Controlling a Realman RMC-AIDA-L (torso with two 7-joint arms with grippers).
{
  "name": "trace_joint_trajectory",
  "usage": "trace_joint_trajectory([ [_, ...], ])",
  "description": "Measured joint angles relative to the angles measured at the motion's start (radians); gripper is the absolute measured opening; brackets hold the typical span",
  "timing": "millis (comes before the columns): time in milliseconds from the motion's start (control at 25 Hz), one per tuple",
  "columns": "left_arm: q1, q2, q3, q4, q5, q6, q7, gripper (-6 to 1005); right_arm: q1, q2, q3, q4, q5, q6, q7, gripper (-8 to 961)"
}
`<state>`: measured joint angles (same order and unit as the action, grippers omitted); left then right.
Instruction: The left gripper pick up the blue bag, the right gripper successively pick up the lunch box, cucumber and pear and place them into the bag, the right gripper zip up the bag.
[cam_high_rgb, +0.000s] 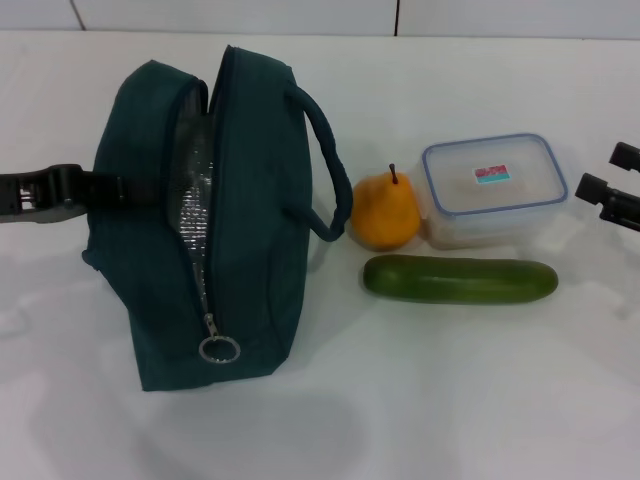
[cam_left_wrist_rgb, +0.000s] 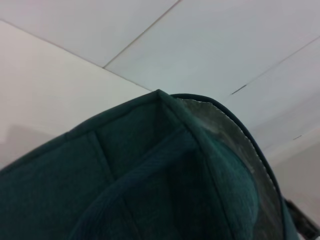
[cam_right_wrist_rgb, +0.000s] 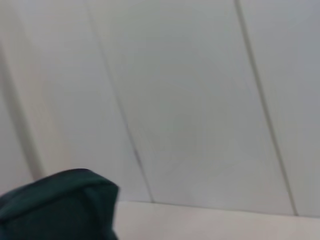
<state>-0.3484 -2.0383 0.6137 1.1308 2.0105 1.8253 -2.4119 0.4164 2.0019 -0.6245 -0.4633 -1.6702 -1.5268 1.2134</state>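
The blue bag stands on the white table with its zipper open, showing the silver lining and the ring pull. My left gripper reaches in from the left and touches the bag's left side; its tip shows dark against the bag. The left wrist view shows the bag and a strap close up. The pear, lunch box and cucumber lie to the right of the bag. My right gripper is open and empty at the right edge, just right of the lunch box. The right wrist view shows a corner of the bag.
The white table extends in front of the bag and the cucumber. A tiled wall rises behind the table's far edge.
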Motion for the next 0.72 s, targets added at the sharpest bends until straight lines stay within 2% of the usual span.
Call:
trace_joint_trajectory([
  [240,0.009,-0.017,0.002,0.002,-0.016,0.01,0.001,39,-0.011,0.002,0.004,0.017,0.033,0.057,0.025,874],
  [440,0.014,-0.033,0.003,0.013,-0.017,0.017,0.004,39,-0.013,-0.014,0.038,0.065,0.068,0.093,0.038,874],
  [720,0.012,-0.045,0.015,0.015,-0.053,0.035,-0.001,39,-0.007,-0.022,0.068,0.087,0.078,0.195,0.132,875],
])
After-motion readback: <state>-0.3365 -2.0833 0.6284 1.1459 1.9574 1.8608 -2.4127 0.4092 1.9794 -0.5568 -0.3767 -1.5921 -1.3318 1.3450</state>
